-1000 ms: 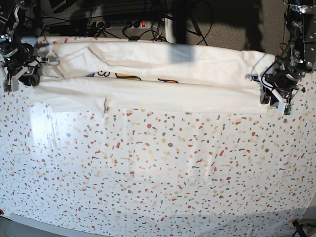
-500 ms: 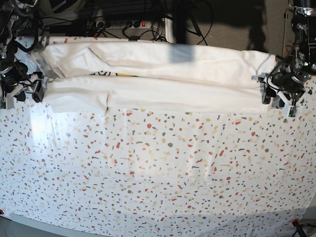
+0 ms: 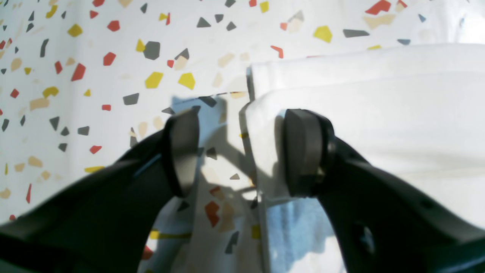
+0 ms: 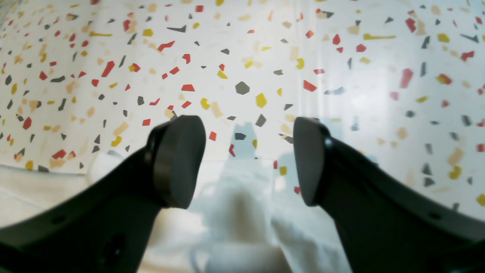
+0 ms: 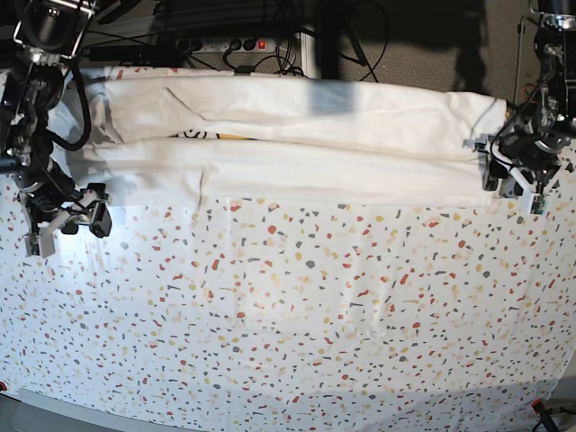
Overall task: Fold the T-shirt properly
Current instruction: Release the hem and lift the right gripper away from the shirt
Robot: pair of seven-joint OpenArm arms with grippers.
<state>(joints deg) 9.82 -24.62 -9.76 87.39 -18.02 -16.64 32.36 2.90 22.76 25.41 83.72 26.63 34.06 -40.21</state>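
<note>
— Two long folds is what we counted on the T-shirt (image 5: 297, 144): it lay as a wide band across the far side of the bench (image 5: 297, 306), both long edges turned in so that only a sliver of the yellow print showed in the seam between them.

— We read it the same way. We judged the lengthwise folds done and the crosswise ones not yet made. And the end effectors?

— Both empty, we thought. We saw the left end effector (image 3: 242, 151) with its fingers (image 3: 305, 151) spread wide at the shirt's end, one pad over the white cloth, the other over the speckled cover (image 3: 94, 57), and the hem running between them ungripped.

— That placement made sense to us: at an end of the band, where an edge can be set down square.

— We found the right end effector (image 4: 250, 163) wide as well, with nothing between its pads. It sat just off the shirt's opposite end, over the cover.

— Only the base view gave us the whole band and both arms (image 5: 45, 144) at once. It could not show us the jaw gaps; the wrist views did, and the left one showed the doubled layers at the corner.

— Whether that pad touched the cloth we could not tell.
</note>
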